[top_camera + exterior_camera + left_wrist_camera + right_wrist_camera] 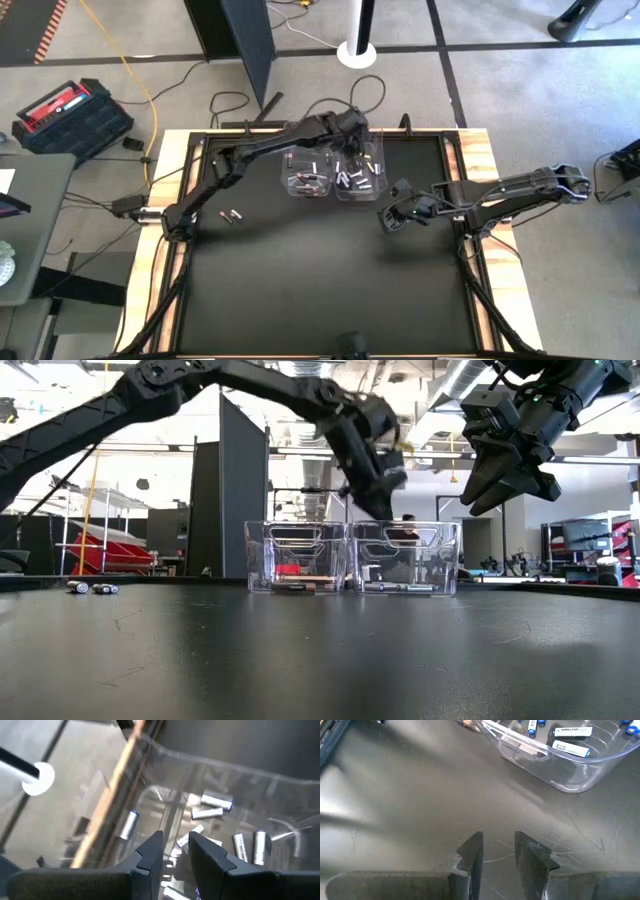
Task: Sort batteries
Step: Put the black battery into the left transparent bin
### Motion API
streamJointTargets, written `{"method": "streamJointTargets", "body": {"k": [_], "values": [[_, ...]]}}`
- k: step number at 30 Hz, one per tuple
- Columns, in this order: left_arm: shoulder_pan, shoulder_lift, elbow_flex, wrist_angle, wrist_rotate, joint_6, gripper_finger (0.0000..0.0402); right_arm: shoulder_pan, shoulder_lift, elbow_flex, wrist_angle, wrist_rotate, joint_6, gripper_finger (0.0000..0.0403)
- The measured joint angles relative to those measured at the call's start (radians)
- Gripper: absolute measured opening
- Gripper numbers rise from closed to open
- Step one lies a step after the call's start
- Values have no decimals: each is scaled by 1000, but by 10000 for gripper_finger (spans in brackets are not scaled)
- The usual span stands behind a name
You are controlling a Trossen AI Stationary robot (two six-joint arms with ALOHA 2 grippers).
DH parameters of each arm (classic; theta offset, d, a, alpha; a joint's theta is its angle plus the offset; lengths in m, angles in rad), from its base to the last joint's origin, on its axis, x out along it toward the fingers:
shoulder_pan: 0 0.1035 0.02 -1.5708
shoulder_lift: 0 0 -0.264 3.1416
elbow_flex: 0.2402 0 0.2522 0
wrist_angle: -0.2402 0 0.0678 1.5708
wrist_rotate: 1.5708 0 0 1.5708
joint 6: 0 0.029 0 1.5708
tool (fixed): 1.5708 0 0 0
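Above the right bin [358,172], my left gripper [175,851], slightly spread and empty, hangs over white batteries [216,802] inside; descending carelessly could clip the rim and shove it.

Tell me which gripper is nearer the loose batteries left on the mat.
Left, though neither is close. The loose batteries lie near the table's left side; the left gripper is over the right-hand bin, while the right gripper hovers farther right, beyond both bins.
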Motion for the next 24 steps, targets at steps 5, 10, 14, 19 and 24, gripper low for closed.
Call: {"method": "streamJointTargets", "body": {"k": [5,10,14,19,24], "values": [[3,-131,0,-87,-3,53,89,0,0,0,0,0,0,127],[23,-290,0,-286,-12,87,89,0,0,0,1,0,1,127],[45,-402,0,-519,-20,52,89,0,0,0,0,0,1,127],[58,-513,-1,-659,-25,26,89,0,0,0,0,0,1,127],[53,-606,-1,-731,-31,17,89,0,0,0,0,0,1,127]]}}
